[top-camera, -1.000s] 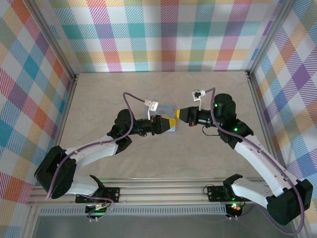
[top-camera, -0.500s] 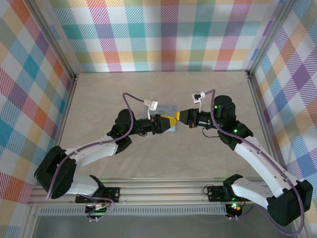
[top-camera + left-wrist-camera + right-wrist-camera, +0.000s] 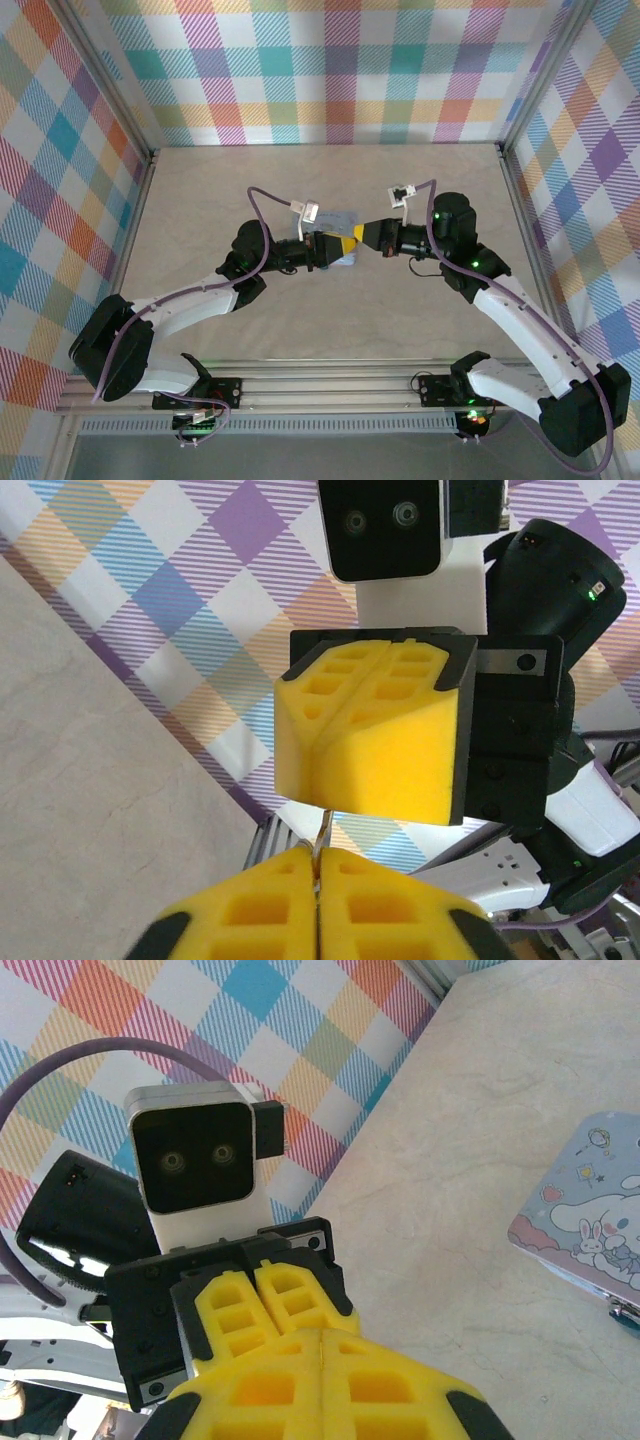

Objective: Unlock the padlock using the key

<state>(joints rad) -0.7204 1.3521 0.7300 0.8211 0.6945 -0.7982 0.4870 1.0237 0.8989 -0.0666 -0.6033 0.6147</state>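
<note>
Grey key point(image 3: 323, 841), pinched in left hand point(image 3: 317, 868)

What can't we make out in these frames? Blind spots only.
The padlock: in the top view it is too small and hidden where the arms meet over the tin. In the right wrist view a metal bit at the tin's edge is cut by the frame edge; cannot tell if it's the lock.
The key: in the left wrist view only a thin sliver shows above the left fingers; the pads hide the rest.
The right fingers: shut; whether they touch the sliver is hidden.
</note>
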